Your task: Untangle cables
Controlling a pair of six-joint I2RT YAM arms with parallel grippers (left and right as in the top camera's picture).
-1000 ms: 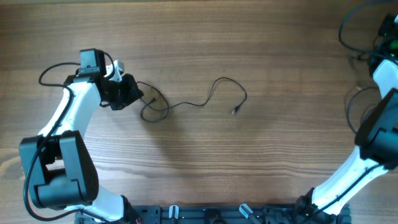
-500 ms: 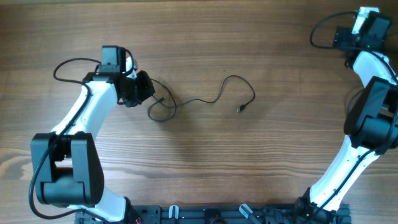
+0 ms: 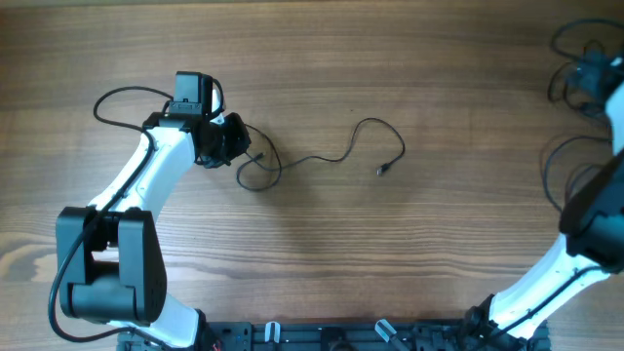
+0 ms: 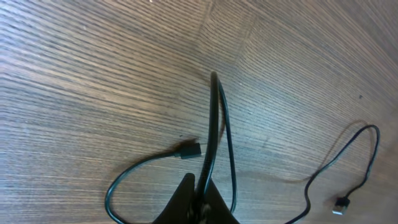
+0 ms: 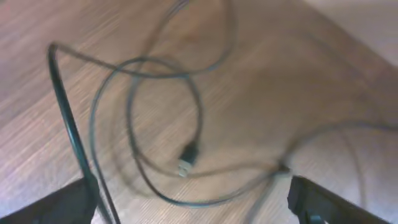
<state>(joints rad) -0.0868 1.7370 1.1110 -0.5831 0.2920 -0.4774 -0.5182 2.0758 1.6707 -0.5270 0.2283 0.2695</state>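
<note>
Left arm shifted rightward, elbow bent; left gripper clamped on cable; right gripper spread wide.

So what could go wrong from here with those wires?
The left hand pinches a single strand of the cable; a pull could tighten the loop beside it into a knot instead of opening it. The plug end lies right beside the held strand and might snag there. The right wrist view is blurred, and a wire of the other cables runs close to the right hand at one finger, so it could hook by accident.
</note>
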